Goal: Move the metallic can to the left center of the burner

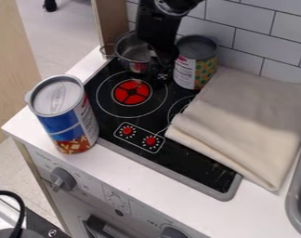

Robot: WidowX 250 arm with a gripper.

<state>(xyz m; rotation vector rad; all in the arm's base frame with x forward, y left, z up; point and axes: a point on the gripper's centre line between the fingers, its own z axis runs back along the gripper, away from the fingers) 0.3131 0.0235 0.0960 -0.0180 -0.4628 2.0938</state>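
The silver-topped can with a green-and-yellow patterned label [196,62], probably the metallic can meant, is standing upright at the back of the black glass cooktop [199,160], near the white tiled wall [224,32]. It is sitting behind and to the right of the left burner, a red disc inside white rings [132,92], so the burner's centre is lying free to receive it. The black two-finger gripper [163,60] is hanging beside the can's left side, presumably for a side grasp; whether it is spread, closed or clamping the can, I cannot tell. The small shiny metal pot [131,49] is standing just left of the gripper, so a leftward carry is probably needing care. The folded beige cloth [249,118] is covering part of the right burner [179,108], likely as clutter. The tall blue-and-red can with a pale lid [65,114] is standing upright at the cooktop's left edge, perhaps as a distractor. In all, two cans, one pot, one cloth, two burners and two red printed dials [139,136] are showing.
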